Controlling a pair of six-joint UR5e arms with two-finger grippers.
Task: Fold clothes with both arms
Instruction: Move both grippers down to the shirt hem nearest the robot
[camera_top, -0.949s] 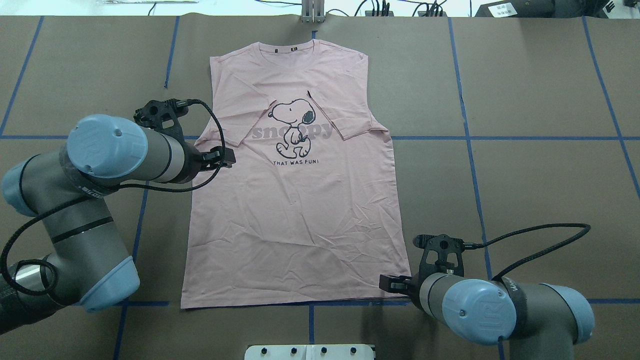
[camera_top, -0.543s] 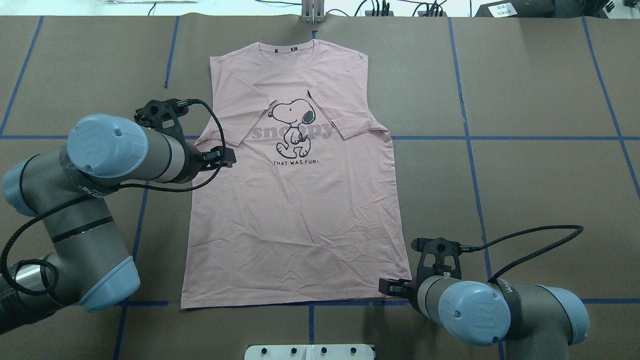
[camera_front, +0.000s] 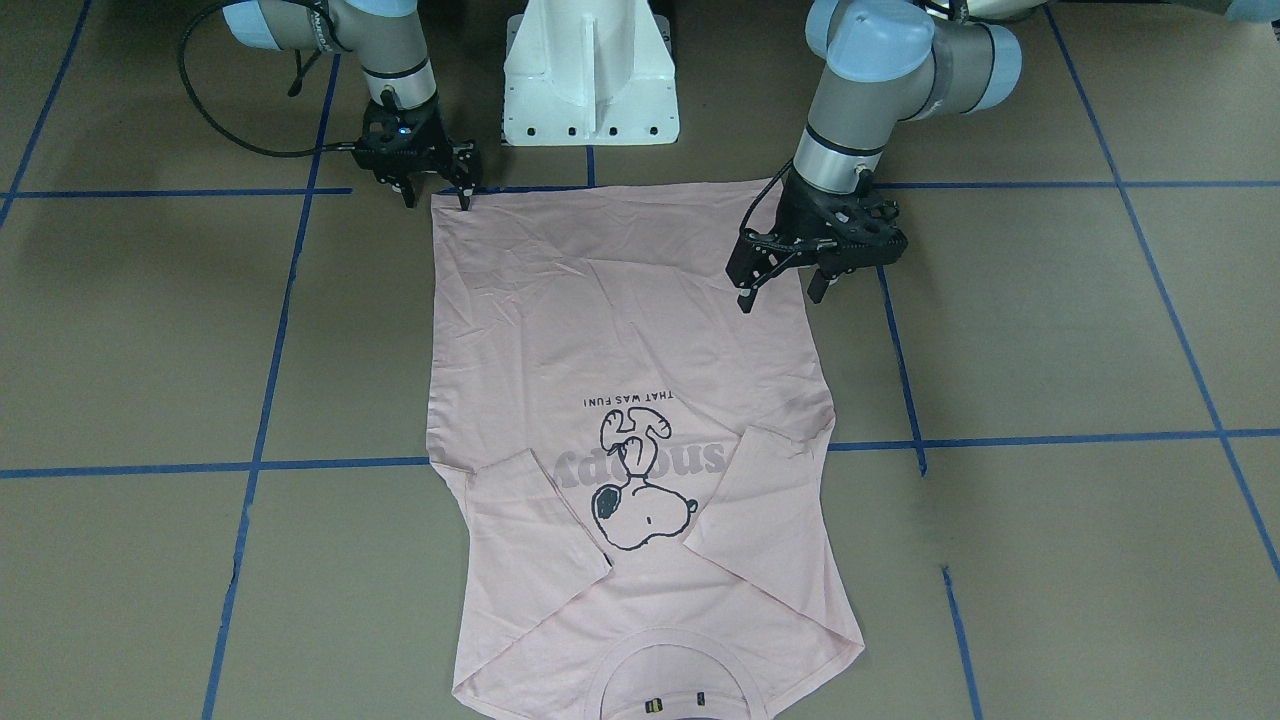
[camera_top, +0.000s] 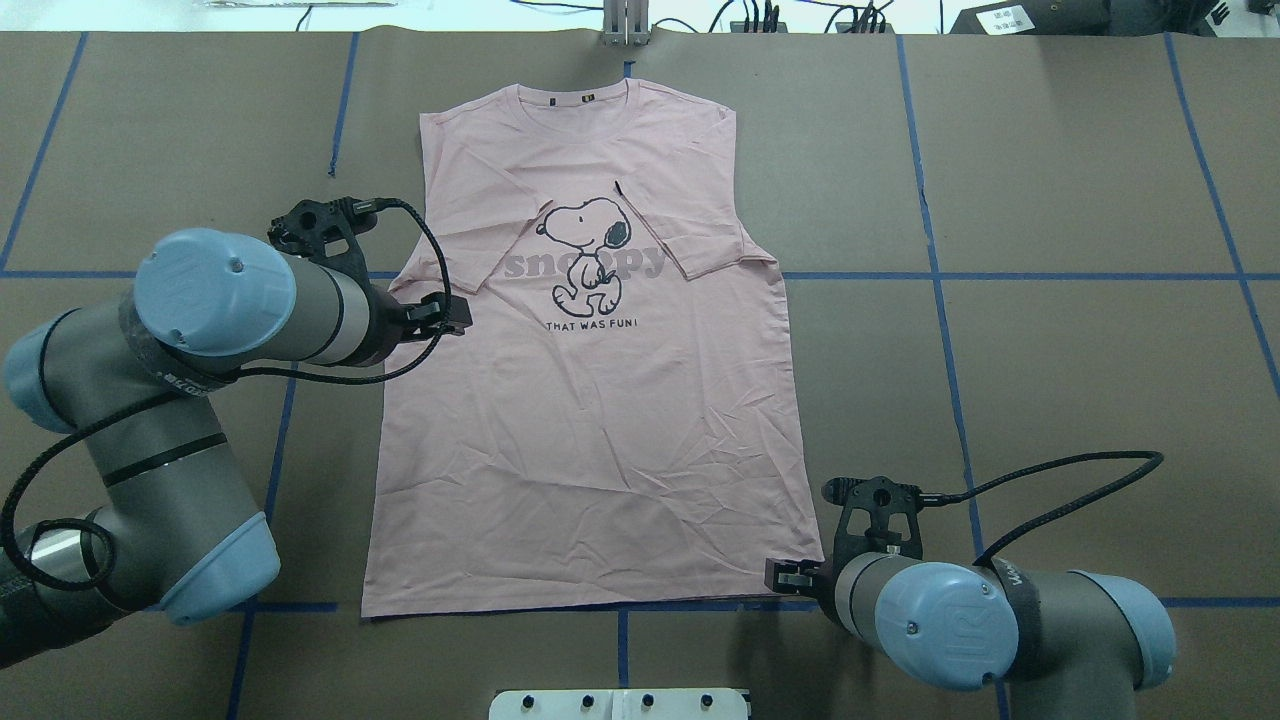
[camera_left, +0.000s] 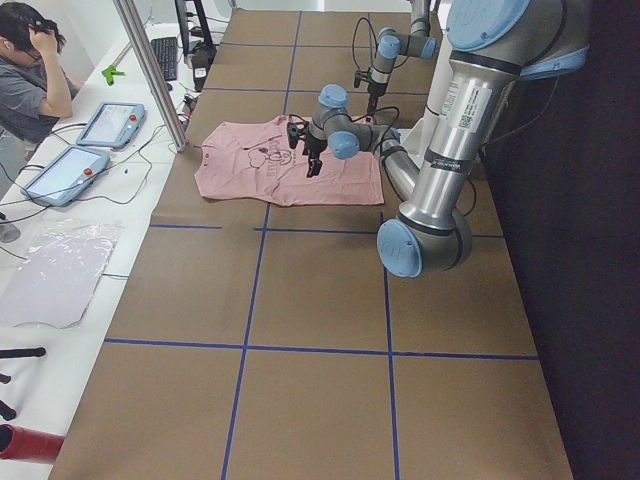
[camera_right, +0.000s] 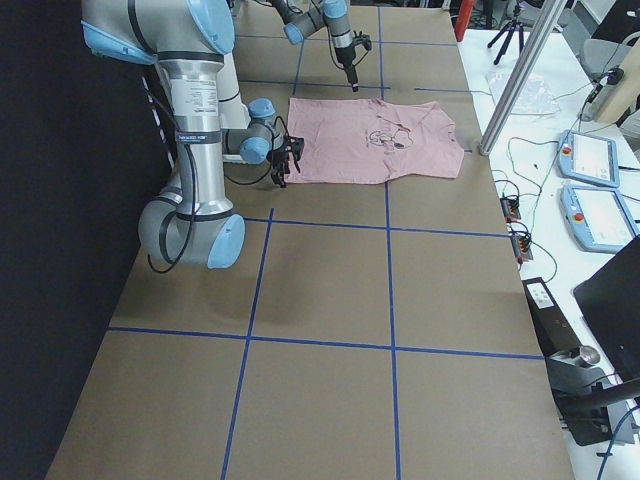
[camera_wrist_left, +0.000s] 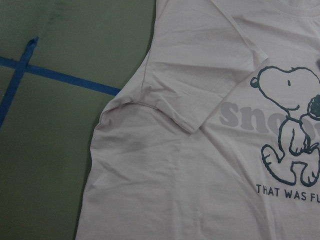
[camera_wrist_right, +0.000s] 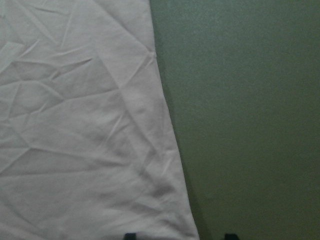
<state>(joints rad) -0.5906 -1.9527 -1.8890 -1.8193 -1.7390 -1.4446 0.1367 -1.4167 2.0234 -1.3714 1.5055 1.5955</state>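
The pale pink T-shirt (camera_top: 590, 420) lies flat and print up on the brown table, collar at the far side, both sleeves folded in over the chest. My left gripper (camera_front: 780, 295) hovers open over the shirt's left side edge below the folded sleeve, seen as the left gripper (camera_top: 455, 315) from overhead. My right gripper (camera_front: 437, 203) is open and low at the near right hem corner; in the right wrist view that corner of the T-shirt (camera_wrist_right: 75, 125) lies between the two fingertips (camera_wrist_right: 130, 235). The left wrist view shows the T-shirt (camera_wrist_left: 200, 165) and the taped table beside it.
The white pedestal base (camera_front: 590, 70) stands just behind the hem. Blue tape lines (camera_top: 940, 300) cross the brown table. A metal post (camera_top: 625, 25) and cables sit at the far edge. A person (camera_left: 25, 70) sits at a side bench with tablets.
The right arm has shifted slightly toward the near edge, bringing its gripper down at the hem corner. The left arm and the shirt have not moved.
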